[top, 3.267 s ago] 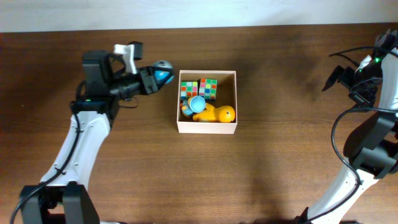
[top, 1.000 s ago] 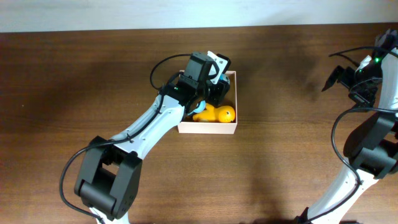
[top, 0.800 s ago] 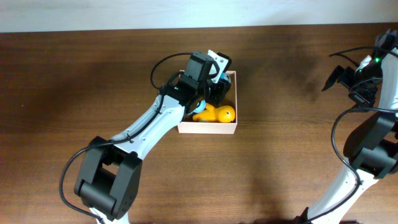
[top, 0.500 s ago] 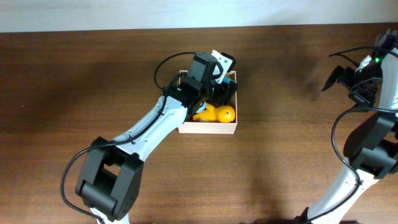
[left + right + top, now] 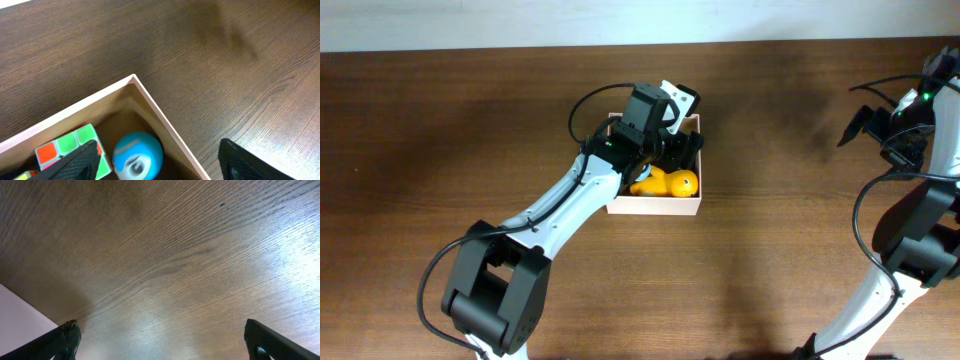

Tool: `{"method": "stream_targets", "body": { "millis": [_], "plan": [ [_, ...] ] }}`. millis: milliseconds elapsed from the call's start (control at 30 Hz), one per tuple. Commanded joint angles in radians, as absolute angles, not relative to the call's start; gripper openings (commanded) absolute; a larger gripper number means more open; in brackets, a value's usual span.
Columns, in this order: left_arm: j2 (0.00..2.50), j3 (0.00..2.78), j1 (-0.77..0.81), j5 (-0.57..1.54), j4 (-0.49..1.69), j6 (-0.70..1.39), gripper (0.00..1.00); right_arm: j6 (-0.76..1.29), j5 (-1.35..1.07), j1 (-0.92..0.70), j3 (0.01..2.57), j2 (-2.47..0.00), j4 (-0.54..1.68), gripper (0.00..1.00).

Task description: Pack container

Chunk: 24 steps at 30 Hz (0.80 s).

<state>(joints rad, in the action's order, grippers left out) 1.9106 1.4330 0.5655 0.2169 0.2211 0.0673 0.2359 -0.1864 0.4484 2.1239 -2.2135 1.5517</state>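
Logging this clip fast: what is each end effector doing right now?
Left end effector: open, over the round blue ball.
Right end effector: open, empty.

One container (image 5: 655, 207), duck (image 5: 667, 183), ball (image 5: 137, 155); two cubes (image 5: 70, 142) (image 5: 21, 176)

Ball (image 5: 137, 156) in container (image 5: 165, 125) corner, cube (image 5: 75, 147) beside it; duck (image 5: 668, 183) by front wall.
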Motion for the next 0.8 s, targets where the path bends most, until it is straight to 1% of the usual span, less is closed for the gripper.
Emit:
{"method": "stream_targets", "body": {
  "millis": [0, 133, 167, 200, 300, 433, 767],
  "plan": [
    [1.908, 1.456, 0.569, 0.232, 0.226, 0.056, 0.80, 0.241, -0.199, 0.445, 2.125, -2.219, 1.552, 0.99],
    [1.878, 1.467, 0.566, 0.231, 0.278, 0.056, 0.87, 0.241, -0.199, 0.445, 2.125, -2.219, 1.552, 0.99],
    [1.865, 1.471, 0.562, 0.231, 0.298, 0.056, 0.93, 0.241, -0.199, 0.445, 2.125, -2.219, 1.552, 0.99],
    [1.848, 1.474, 0.558, 0.231, 0.319, 0.055, 0.96, 0.241, -0.199, 0.445, 2.125, -2.219, 1.552, 0.99],
    [1.782, 1.477, 0.534, 0.215, 0.381, 0.056, 1.00, 0.241, -0.199, 0.445, 2.126, -2.219, 1.552, 0.98],
    [1.670, 1.477, 0.490, 0.200, 0.464, 0.056, 0.99, 0.241, -0.199, 0.445, 2.125, -2.219, 1.552, 0.99],
    [1.366, 1.477, 0.338, -0.009, 0.807, 0.055, 0.99, 0.241, -0.199, 0.445, 2.125, -2.219, 1.552, 0.99]
  ]
}}
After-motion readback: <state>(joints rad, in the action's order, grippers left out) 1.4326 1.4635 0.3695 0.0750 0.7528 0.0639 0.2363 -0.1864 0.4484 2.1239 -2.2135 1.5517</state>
